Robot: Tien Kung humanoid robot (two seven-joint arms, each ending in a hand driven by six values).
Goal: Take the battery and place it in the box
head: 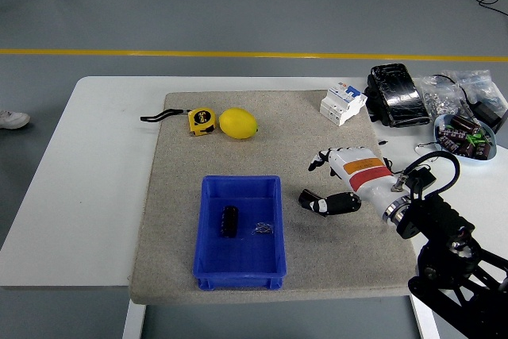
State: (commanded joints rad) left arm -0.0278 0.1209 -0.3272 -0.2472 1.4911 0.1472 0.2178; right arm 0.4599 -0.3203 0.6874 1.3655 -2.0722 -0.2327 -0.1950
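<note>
— One battery [228, 221], lying flat in the blue box [210, 263], a bit left of its middle, with a small wire scrap [263, 229] beside it at three o'clock.

— And the right hand [340, 184]?

— Over the mat [170, 176], at about three o'clock from the box and clear of its rim. Fingers loosely spread, thumb pointing toward the box, nothing in its grasp.

— Anything else on the mat?

— Up at eleven o'clock from the box, a yellow tape measure [201, 121] just beside a lemon [237, 123]. A white breaker [343, 103] sits at the mat's two o'clock corner.
</note>
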